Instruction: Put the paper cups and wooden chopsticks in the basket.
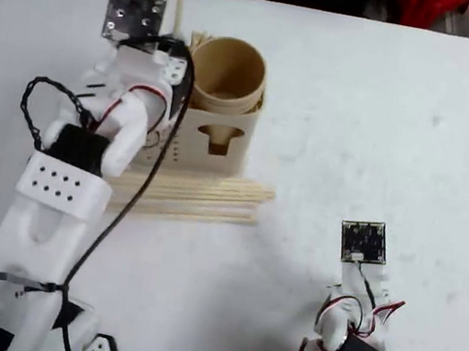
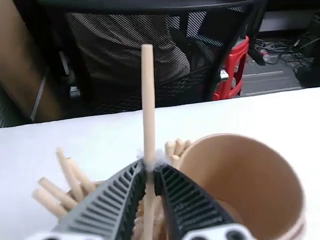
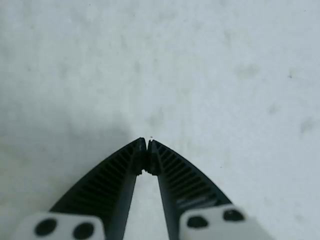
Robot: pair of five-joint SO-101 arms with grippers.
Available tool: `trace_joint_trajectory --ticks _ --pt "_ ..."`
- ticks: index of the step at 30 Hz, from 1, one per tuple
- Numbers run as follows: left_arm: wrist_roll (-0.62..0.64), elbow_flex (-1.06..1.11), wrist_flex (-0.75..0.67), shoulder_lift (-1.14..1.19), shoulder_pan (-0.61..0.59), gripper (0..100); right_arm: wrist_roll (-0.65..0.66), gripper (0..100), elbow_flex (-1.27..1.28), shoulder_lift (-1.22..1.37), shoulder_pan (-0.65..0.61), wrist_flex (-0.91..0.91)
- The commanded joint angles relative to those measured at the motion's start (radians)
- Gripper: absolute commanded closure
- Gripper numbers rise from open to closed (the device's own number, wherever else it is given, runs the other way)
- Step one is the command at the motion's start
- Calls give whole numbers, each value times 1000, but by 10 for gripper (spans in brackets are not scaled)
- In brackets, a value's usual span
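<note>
My left gripper [image 2: 149, 170] is shut on a single wooden chopstick [image 2: 147, 105], which stands upright above the basket [image 1: 200, 138]. That chopstick [image 1: 179, 7] pokes up beside the paper cups [image 1: 227, 72] stacked in the basket. The cups [image 2: 245, 185] sit just beside the held stick, with several chopsticks [image 2: 60, 185] leaning inside the basket on the other side. A bundle of chopsticks [image 1: 199, 197] lies flat on the table in front of the basket. My right gripper [image 3: 147, 145] is shut on nothing, low over bare table near the front right [image 1: 357, 293].
The white table [image 1: 405, 133] is bare to the right of the basket. The left arm's cable [image 1: 137, 186] hangs across the chopstick bundle. A black mesh chair and a red stool stand beyond the table's far edge.
</note>
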Motion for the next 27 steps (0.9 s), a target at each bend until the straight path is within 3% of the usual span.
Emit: trace_joint_trajectory --ticks 1,27 --pt "6 -5 3 4 42 977 -11 981 6 -8 -4 -15" --pt "5 -15 26 -4 51 977 -11 981 6 -8 -4 -15"
